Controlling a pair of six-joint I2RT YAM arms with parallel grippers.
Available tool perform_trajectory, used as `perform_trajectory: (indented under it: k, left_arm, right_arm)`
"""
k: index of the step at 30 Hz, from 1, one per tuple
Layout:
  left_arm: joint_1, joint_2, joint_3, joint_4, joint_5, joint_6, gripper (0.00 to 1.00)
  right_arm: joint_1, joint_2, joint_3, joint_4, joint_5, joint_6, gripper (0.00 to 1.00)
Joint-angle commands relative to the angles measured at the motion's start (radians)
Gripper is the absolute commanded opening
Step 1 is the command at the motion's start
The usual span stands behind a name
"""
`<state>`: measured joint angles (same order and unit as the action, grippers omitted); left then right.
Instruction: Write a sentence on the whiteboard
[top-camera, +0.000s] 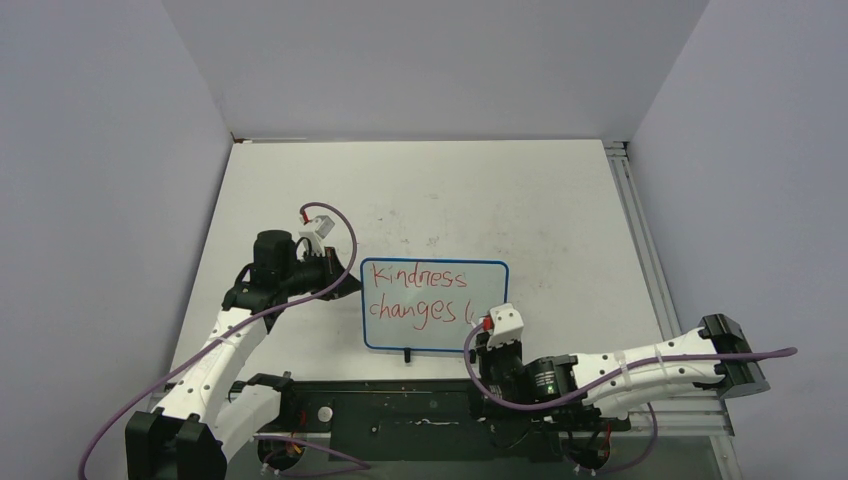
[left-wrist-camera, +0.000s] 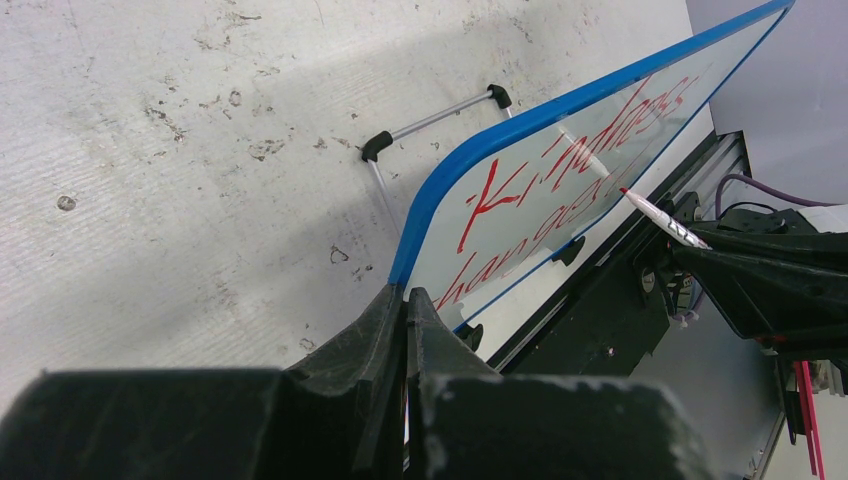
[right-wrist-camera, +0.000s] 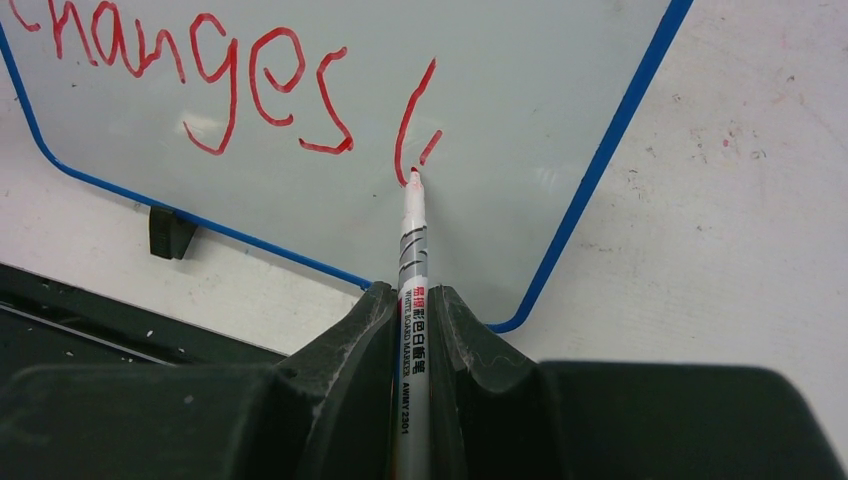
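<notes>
The whiteboard (top-camera: 435, 305), blue-framed, lies mid-table with red writing "Kindness changes" and a fresh stroke. My left gripper (top-camera: 340, 272) is shut on the board's left edge; in the left wrist view (left-wrist-camera: 408, 296) its fingers pinch the blue frame (left-wrist-camera: 450, 185). My right gripper (top-camera: 490, 345) is shut on a white marker (right-wrist-camera: 412, 300) with a red tip. The tip touches the board (right-wrist-camera: 500, 90) at the foot of the new stroke (right-wrist-camera: 412, 125) after "changes". The marker also shows in the left wrist view (left-wrist-camera: 660, 212).
A black base plate (top-camera: 420, 410) runs along the near edge. A metal rail (top-camera: 640, 260) borders the table's right side. Grey walls enclose the table. The board's wire stand (left-wrist-camera: 430, 125) and black clips (right-wrist-camera: 170, 232) stick out from its edges.
</notes>
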<state>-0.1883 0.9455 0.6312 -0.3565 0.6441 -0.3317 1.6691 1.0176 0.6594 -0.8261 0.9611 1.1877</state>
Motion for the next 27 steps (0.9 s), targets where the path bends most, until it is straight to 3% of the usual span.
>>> perform_trajectory:
  k: [1,10,27]
  left_arm:
    - [-0.005,-0.011,0.038,0.031,0.021,0.002,0.0]
    - [-0.004,-0.008,0.038,0.032,0.019,0.002,0.0]
    - [-0.004,-0.005,0.037,0.031,0.016,0.002,0.0]
  right_arm:
    - [0.027,0.007,0.054,-0.026,0.068,0.018,0.05]
    - [0.023,0.002,0.081,-0.048,0.141,0.015,0.05]
    - [-0.065,-0.022,0.033,0.065,0.089,-0.105,0.05]
